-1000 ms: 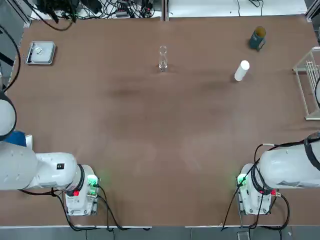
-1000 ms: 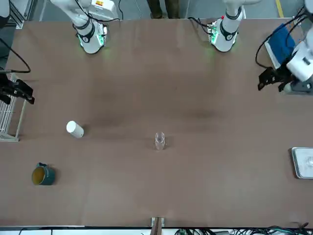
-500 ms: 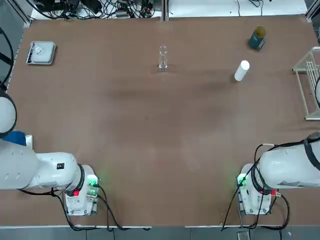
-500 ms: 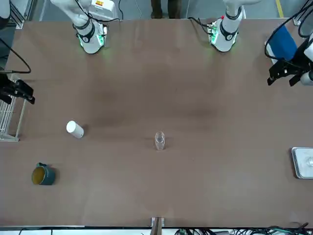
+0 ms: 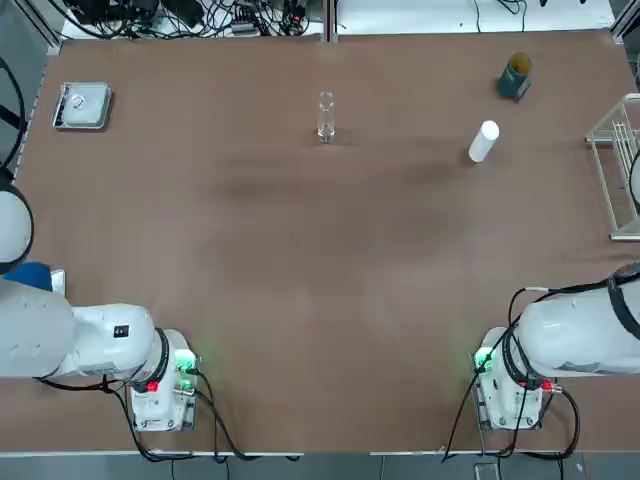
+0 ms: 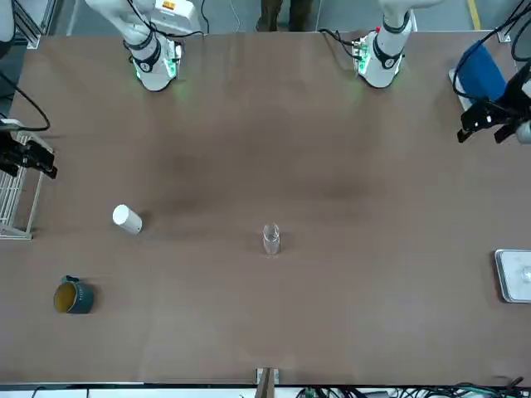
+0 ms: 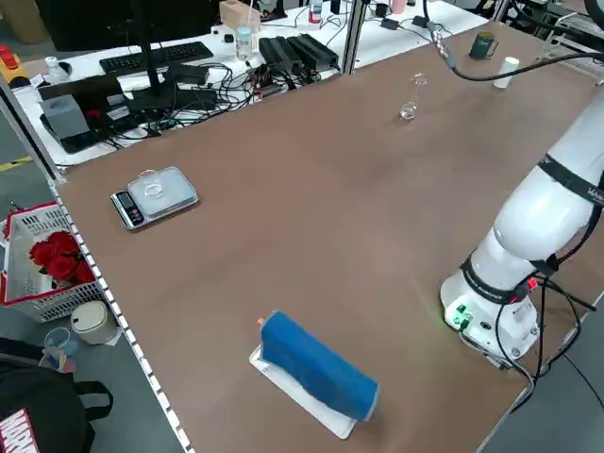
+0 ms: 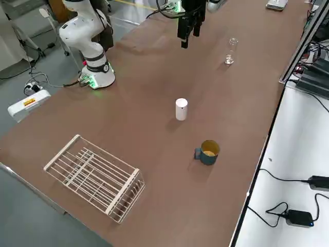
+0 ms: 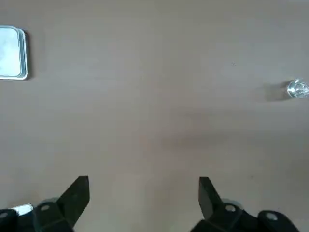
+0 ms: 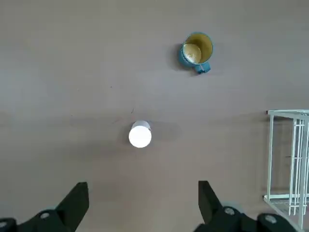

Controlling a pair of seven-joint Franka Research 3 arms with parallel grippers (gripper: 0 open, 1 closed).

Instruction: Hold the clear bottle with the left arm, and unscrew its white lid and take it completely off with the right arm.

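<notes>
Clear glass vial [image 5: 326, 118] upright on brown table [image 5: 300, 230], far side from robot, approx. centre; white cylinder [image 5: 484, 141] stands apart from it, toward robot's right; teal mug w/ yellowish inside [image 5: 515, 77] near the cylinder, farther from robot; white wire rack [image 8: 97, 175] at table's right side; silver scale [image 5: 82, 106] at far left; blue cloth [image 7: 319, 365] at left side, on a white board [image 7: 307, 396]; L gripper [image 9: 144, 205] over table's left side, jaws wide open, holding nothing; R gripper [image 10: 144, 208] over right side near rack, jaws also wide open, nothing held.
</notes>
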